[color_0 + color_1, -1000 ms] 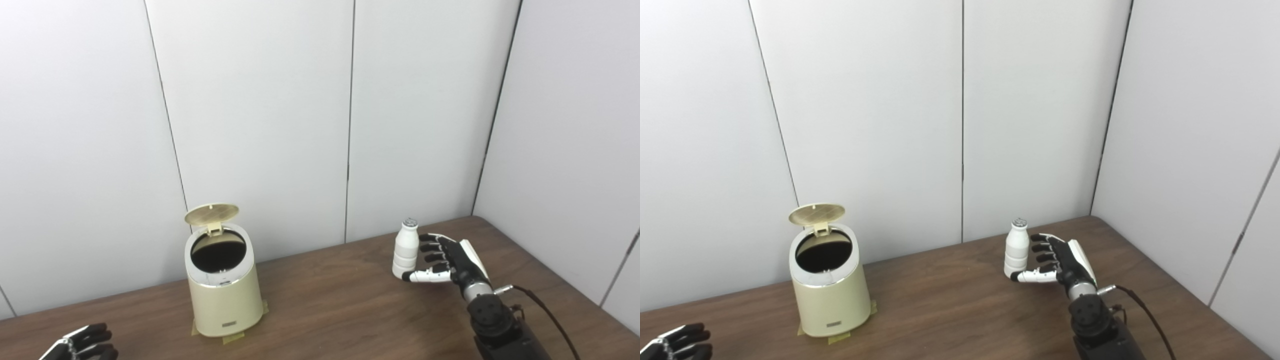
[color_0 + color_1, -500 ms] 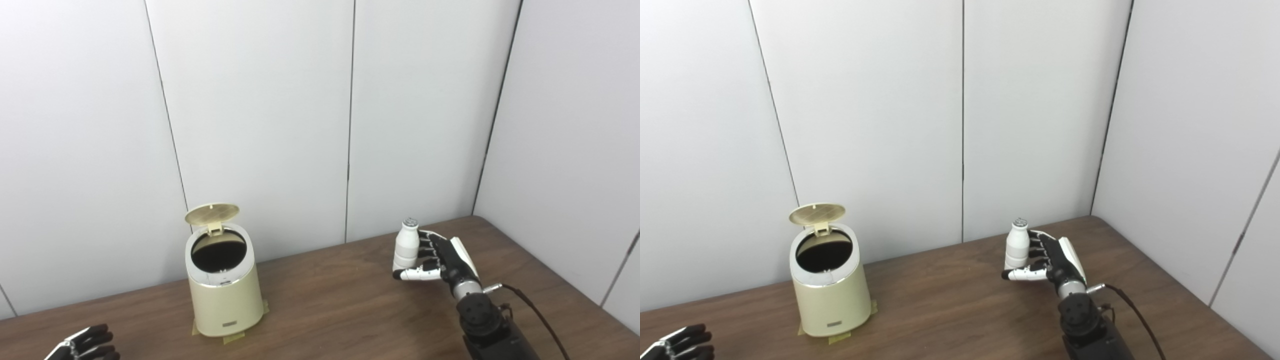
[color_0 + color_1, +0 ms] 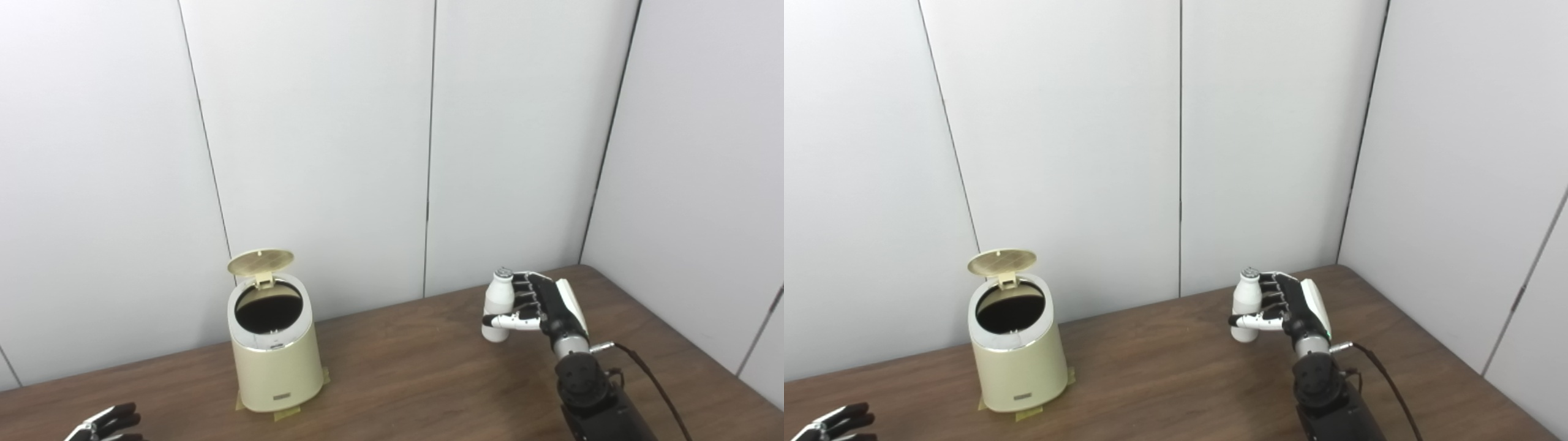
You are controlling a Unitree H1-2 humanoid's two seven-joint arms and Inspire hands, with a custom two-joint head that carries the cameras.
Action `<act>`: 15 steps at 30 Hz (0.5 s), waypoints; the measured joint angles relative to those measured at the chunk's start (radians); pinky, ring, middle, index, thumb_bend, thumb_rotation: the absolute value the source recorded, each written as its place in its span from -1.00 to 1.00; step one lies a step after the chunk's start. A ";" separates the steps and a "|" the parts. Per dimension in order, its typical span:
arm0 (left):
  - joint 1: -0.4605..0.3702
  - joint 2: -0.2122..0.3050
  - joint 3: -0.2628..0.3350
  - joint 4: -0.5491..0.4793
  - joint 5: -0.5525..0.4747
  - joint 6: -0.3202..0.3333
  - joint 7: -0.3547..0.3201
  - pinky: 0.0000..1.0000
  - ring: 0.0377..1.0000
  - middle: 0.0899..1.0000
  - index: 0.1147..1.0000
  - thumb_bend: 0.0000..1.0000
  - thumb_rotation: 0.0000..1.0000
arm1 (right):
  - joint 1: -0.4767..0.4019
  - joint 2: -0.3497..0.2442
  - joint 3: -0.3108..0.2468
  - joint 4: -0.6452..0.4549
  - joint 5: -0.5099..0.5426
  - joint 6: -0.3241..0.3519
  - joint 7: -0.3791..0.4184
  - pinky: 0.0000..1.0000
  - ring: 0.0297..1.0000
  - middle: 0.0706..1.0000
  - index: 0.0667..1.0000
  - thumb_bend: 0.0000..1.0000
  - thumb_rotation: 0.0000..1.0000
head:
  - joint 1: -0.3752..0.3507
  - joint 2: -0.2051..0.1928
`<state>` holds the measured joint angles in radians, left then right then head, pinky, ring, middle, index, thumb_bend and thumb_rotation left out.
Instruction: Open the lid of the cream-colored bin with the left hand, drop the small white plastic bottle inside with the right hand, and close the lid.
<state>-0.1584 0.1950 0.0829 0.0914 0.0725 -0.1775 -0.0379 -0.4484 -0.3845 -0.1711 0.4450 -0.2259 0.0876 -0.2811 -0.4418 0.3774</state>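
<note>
Between the thumb and curled fingers of the right hand [image 3: 542,304] stands the small white plastic bottle [image 3: 497,304], upright on the brown table [image 3: 416,373] with its grey cap clear above the fingers; the thumb crosses the front of the lower body and the fingers wrap the far side, so the hand is closed around the bottle, though whether the hold is already firm I cannot tell. Well away to that hand's left, on the same table, sits the cream-colored bin [image 3: 274,355], taped down at its base, with its round lid [image 3: 260,261] tipped up at the back on its hinge and the dark mouth fully exposed. The left hand [image 3: 103,424] shows only at the bottom edge, fingers spread and holding nothing, far from the bin. The opening step looks done, and the step in hand is securing and lifting the bottle. To do that well, the fingers should settle snugly on the waist of the bottle before any lift, since a light, smooth plastic body can pivot or squirt out of a loose pinch. A straight rise off the table keeps it upright; then the carry toward the bin should run high enough to pass over the chrome rim and approach from the front or side, away from the raised lid, so nothing knocks it shut. Release is best made only once the bottle hangs squarely over the dark opening.
</note>
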 measured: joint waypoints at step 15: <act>0.000 -0.002 0.001 -0.032 0.029 0.018 0.005 0.09 0.29 0.40 0.46 -0.16 -0.93 | 0.003 0.001 0.003 -0.020 -0.027 -0.094 -0.053 -0.40 -0.32 -0.22 -0.03 0.05 -1.00 | 0.002 0.005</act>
<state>-0.1584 0.1929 0.0843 0.0592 0.1015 -0.1600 -0.0333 -0.4449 -0.3837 -0.1685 0.4247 -0.2529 -0.0059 -0.3339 -0.4403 0.3820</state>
